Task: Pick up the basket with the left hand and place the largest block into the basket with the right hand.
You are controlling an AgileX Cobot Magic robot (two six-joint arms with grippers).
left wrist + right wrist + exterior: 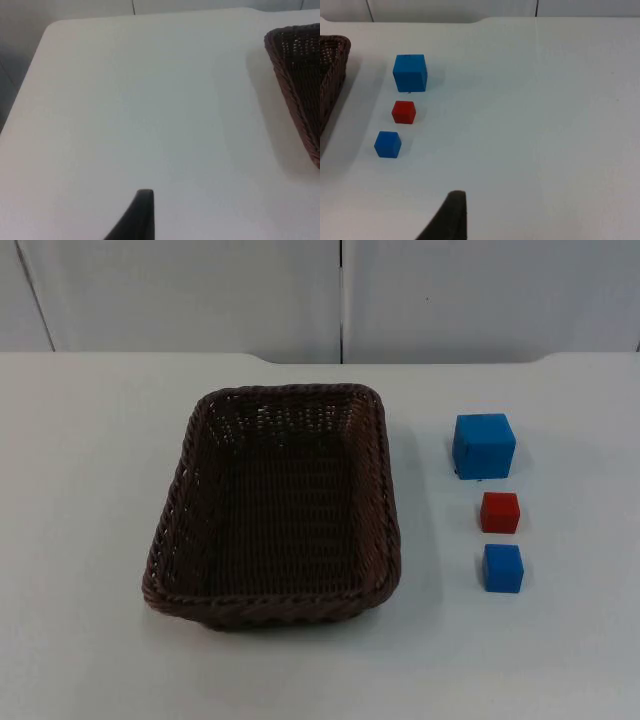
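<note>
While both arms wait off the working area, the left gripper (pixel 142 212) shows as one black fingertip above bare white table (pixel 90 490), with a corner of the basket (pixel 300 80) off to one side and well apart from it. Whether that gripper is released or clenched cannot be told. The right gripper (pixel 452 215) likewise shows one black fingertip over bare table; its state cannot be told either, and it grasps nothing that can be seen.

Top view: the basket (pixel 275 605), dark brown woven wicker, rectangular, sits upright on the table left of centre. It holds nothing; only the woven floor shows inside.

To its right, three blocks stand in a line running from far to near, each apart from its neighbour and apart from the basket:
- large blue block (pixel 484 446), farthest, the largest of the three;
- red block (pixel 500 512), middle, small;
- small blue block (pixel 503 568), nearest.

Right wrist view: same line, large blue block (pixel 410 73), red block (pixel 403 112), small blue block (pixel 387 144), all well apart from the fingertip, with the basket's edge (pixel 332 75) beside them.

No readable writing or labels on basket or blocks.

Grey partition wall (pixel 200 290) stands behind the table's far edge.
</note>
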